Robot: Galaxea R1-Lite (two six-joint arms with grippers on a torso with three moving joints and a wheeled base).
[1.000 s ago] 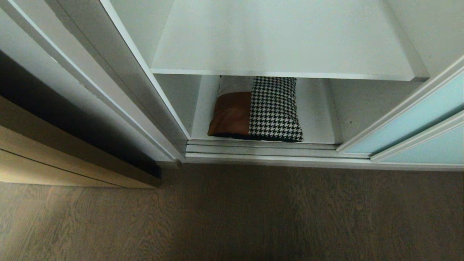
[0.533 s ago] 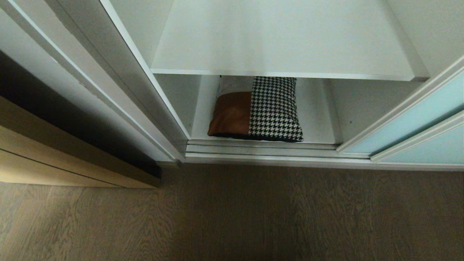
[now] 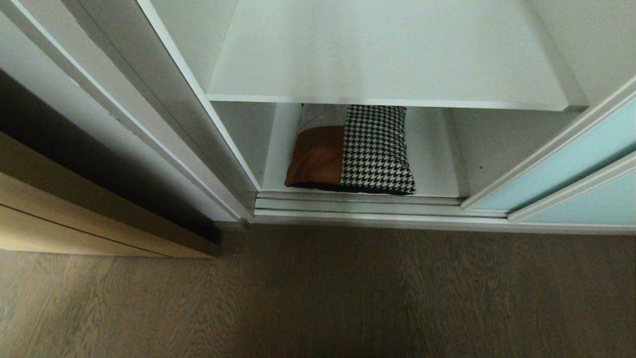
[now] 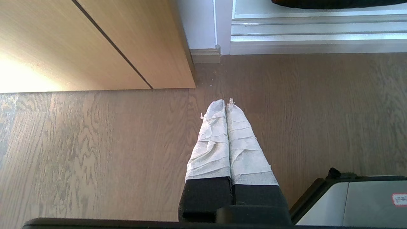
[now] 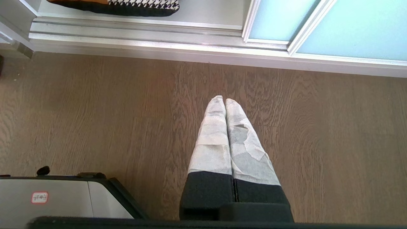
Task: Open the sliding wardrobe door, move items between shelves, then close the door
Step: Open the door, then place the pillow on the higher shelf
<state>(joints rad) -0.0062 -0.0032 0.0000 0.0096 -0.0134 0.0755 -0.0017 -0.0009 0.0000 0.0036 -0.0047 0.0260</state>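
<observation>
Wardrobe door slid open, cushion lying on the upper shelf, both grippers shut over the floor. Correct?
Not quite. The head view shows the cushion on the wardrobe's bottom board, beneath the upper shelf, which is bare. The rest holds: sliding door open, left gripper and right gripper shut over the floor.

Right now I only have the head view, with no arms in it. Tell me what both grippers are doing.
Observer: The left gripper is shut and empty, hanging over the floor.
Operator: Now the right one.
Observer: The right gripper is shut too, holding nothing, short of the door track.
Operator: Give me the cushion from down there.
Observer: The right wrist view shows the cushion lying just behind the track, beside the slid-open door.
</observation>
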